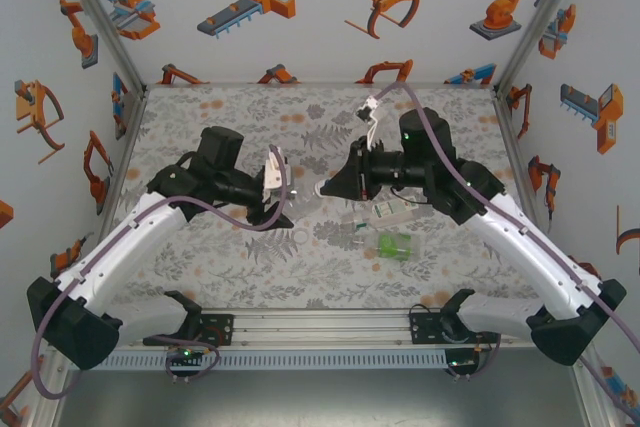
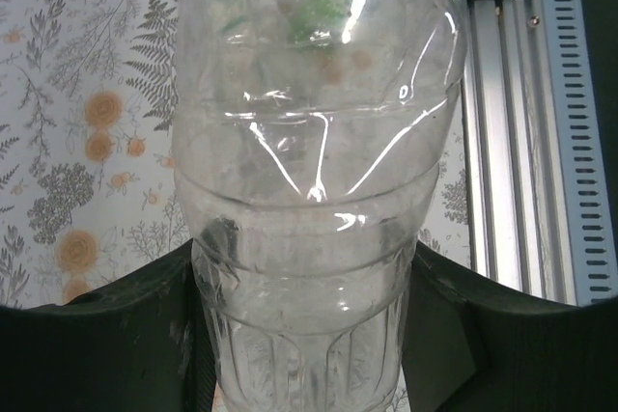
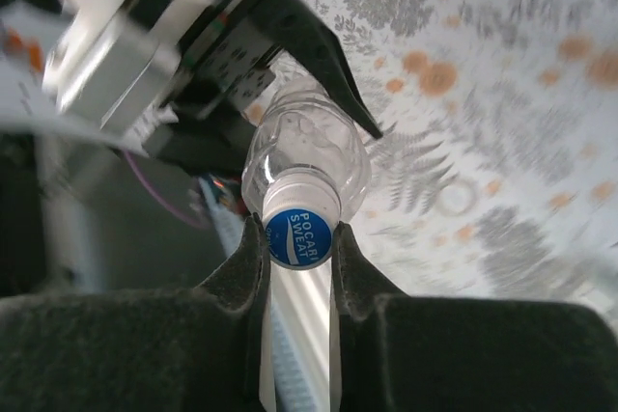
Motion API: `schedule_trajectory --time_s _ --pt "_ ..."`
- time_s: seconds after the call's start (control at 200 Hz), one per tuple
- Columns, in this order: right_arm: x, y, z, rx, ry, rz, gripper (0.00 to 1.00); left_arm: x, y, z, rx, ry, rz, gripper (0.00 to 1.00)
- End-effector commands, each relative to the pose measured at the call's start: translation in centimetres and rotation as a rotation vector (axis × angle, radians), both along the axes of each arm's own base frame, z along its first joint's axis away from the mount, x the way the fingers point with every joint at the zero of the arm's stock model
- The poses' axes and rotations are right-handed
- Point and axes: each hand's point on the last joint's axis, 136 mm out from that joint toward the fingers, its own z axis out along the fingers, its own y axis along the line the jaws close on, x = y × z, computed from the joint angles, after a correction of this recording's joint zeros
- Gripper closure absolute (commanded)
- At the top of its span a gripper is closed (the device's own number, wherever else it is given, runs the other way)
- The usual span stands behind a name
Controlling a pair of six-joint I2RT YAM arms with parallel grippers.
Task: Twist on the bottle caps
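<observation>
The fingers point(image 3: 249, 267) of the right gripper point(image 3: 298, 238) are pressed in from both sides, and the blue cap point(image 3: 299, 236) is pinched squarely between them, its printed top turned to the wrist camera. The cap is seated on the neck of the clear bottle point(image 3: 307, 153).

And the other end is taken care of: the bottle's body is clamped between the dark fingers point(image 2: 106, 344) of the left gripper point(image 2: 304, 272), which are closed against its ribbed lower section on either side. From above, the bottle is held lying over between the two grippers, which are brought nose to nose over the middle of the patterned table point(image 1: 230, 117).

Now the surroundings. Just to the near side of the clear bottle, a small pale ring point(image 1: 300, 237) is left lying on the table. To the right of the clear bottle, a labelled bottle point(image 1: 388, 212) is laid on its side, partly covered by the right arm. A green bottle point(image 1: 395, 245) is set nearer the arm bases than that, well apart from the clear bottle.

The left wrist camera's sight is largely blocked by the clear bottle itself. A patch of green is glimpsed through its wall, and the aluminium rail point(image 2: 512, 142) is seen to its right.
</observation>
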Motion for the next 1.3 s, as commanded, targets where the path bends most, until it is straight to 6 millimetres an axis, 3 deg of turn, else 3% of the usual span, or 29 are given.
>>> schedule_trajectory --time_s 0.0,0.095,0.22,0.451,0.626,0.771,0.996,1.137,1.297 --pt "2.0 -1.1 -4.9 -0.019 0.539 -0.377 1.0 0.6 -0.7 2.1 -0.054 -0.067 -0.007 1.0" --pt "1.8 -0.6 -7.2 -0.031 0.718 -0.435 1.0 0.8 -0.8 2.0 -0.049 -0.067 0.0 1.0" --pt "2.3 0.1 -7.2 -0.01 0.727 -0.433 1.0 1.4 -0.8 1.6 -0.032 -0.064 0.027 1.0" --pt "5.3 -2.1 -6.0 -0.091 0.572 -0.473 1.0 2.7 0.1 1.1 -0.007 -0.083 0.126 0.41" --pt "9.3 -5.3 -5.6 -0.212 0.424 -0.528 1.0 4.4 1.7 1.0 -0.008 -0.082 0.262 0.21" --pt "13.6 -9.4 -6.2 -0.403 0.302 -0.608 1.0 6.3 3.6 1.5 -0.028 -0.066 0.419 0.19" --pt "22.5 -15.0 -7.4 -0.657 0.12 -0.702 1.0 8.6 5.6 0.5 -0.013 0.064 0.66 0.19" --pt "27.5 -16.9 -9.4 -0.706 0.103 -0.706 1.0 9.0 6.2 -0.3 0.011 0.168 0.744 0.22" --pt "31.3 -18.1 -12.1 -0.757 0.072 -0.702 1.0 8.8 6.3 -0.6 -0.016 0.204 0.765 0.23"
